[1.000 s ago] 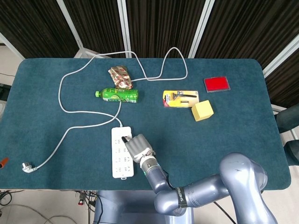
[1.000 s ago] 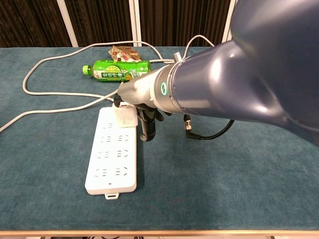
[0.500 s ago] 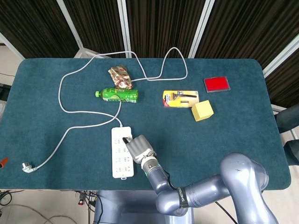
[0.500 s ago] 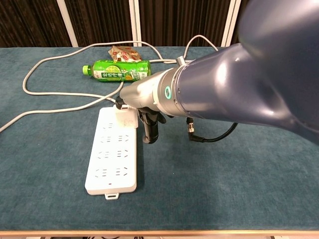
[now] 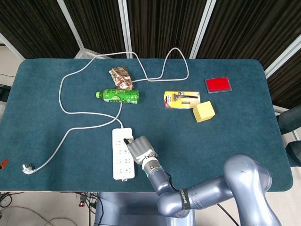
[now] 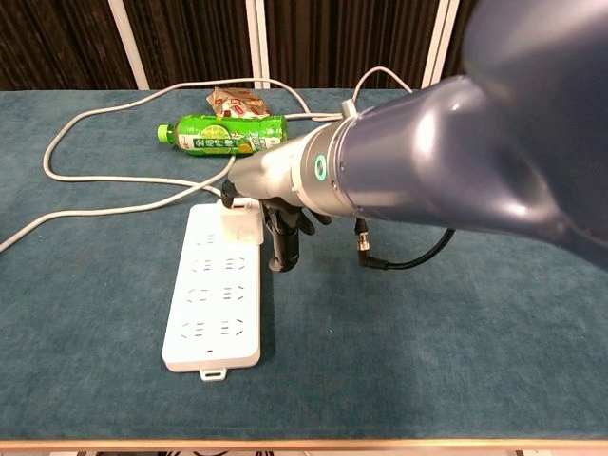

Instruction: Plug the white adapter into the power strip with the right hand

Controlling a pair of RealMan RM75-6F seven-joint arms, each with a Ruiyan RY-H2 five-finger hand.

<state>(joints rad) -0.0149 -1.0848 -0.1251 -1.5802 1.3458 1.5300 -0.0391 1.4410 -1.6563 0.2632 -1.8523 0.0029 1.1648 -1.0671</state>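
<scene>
Pressing our right hand (image 6: 275, 204), grasping the white adapter (image 6: 242, 224), onto the power strip (image 6: 217, 290) lower left, we risk misaligned prongs jamming.

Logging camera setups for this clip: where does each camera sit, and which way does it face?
Head view: high above the near edge, looking steeply down on the whole table; the right arm shows, its right hand at the power strip.
Chest view: low at the near edge, looking forward across the table; the right forearm fills the upper right of the frame.
Shared: right hand, power strip, green bottle, white cable.
</scene>
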